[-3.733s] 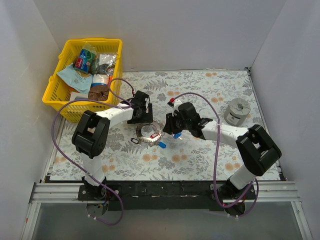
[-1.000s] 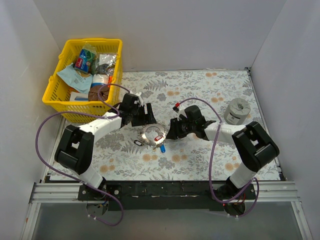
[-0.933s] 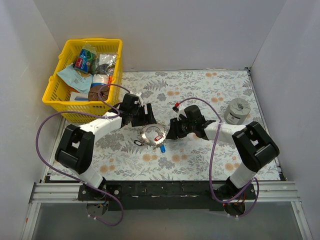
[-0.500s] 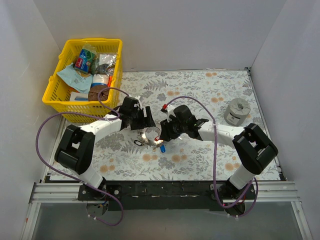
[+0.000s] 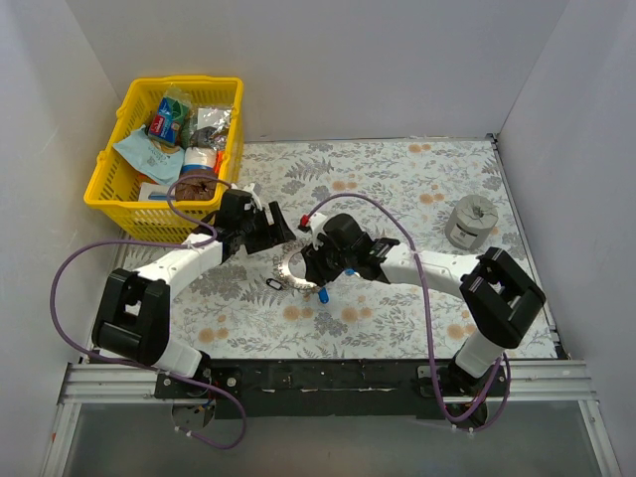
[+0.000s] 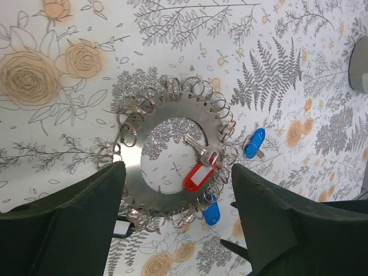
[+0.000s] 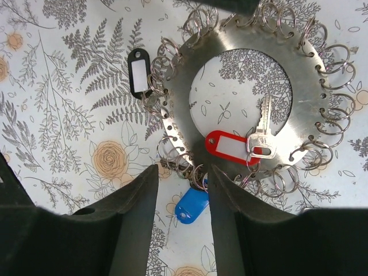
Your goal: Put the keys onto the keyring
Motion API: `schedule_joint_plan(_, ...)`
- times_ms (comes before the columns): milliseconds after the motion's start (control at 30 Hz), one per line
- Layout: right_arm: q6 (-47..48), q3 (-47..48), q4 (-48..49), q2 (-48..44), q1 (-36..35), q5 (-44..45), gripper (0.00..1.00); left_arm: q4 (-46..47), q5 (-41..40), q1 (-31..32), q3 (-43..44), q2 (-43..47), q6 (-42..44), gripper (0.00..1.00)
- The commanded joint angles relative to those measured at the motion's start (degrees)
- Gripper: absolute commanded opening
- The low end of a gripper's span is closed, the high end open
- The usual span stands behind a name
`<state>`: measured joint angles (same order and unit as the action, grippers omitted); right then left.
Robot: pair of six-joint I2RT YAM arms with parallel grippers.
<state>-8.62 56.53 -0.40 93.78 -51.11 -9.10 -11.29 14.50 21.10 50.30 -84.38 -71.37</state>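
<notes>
Both arms have swung left; the right pincer point(image 7: 183, 172), half open and empty, now sits over the right edge of the keyring point(image 7: 305, 103), which lies mid-counter point(image 5: 427, 189) with the red key point(image 7: 230, 147) seemingly hooked on. Meanwhile the left pincer point(image 6: 177, 168) hangs wide above it. I'd pinch the blue key point(image 7: 191, 206) squarely by its tag, then steer it to a free loop.

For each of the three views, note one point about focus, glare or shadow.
Left wrist: the keyring is sharp, the left claw dark and soft-edged. Right wrist: the red key reads crisply, the right claw is almost black. Top external: even light, only faint shadows.
</notes>
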Motion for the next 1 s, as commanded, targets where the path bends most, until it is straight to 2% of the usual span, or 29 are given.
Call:
schedule_joint_plan(0, 1.41, 2.27, -1.62, 1.41, -1.62, 3.55, 0.47, 0.48, 2.20, -1.59, -1.00, 2.64, -0.35, 0.74)
schedule_joint_plan(200, 2.56, 3.85, -3.81, 3.69, -3.90, 7.96, 0.45, 1.01, 2.64, -1.94, -1.08, 2.03, -0.43, 0.74)
schedule_joint_plan(500, 3.00, 5.25, -4.34, 6.24, -5.31, 8.84, 0.42, 1.62, 3.60, -1.94, -1.35, 0.45, -0.34, 0.75)
schedule_joint_plan(733, 2.91, 5.78, -4.25, 7.82, -5.49, 8.84, 0.36, 1.53, 3.52, -1.94, -1.09, 0.09, -0.26, 0.75)
schedule_joint_plan(900, 2.82, 6.31, -5.39, 8.61, -5.49, 12.09, 0.31, 1.53, 3.43, -1.94, -0.91, -0.08, 0.01, 0.75)
schedule_joint_plan(967, 2.91, 6.22, -5.40, 8.44, -5.49, 12.00, 0.25, 1.45, 3.34, -1.94, -0.91, -0.17, 0.18, 0.75)
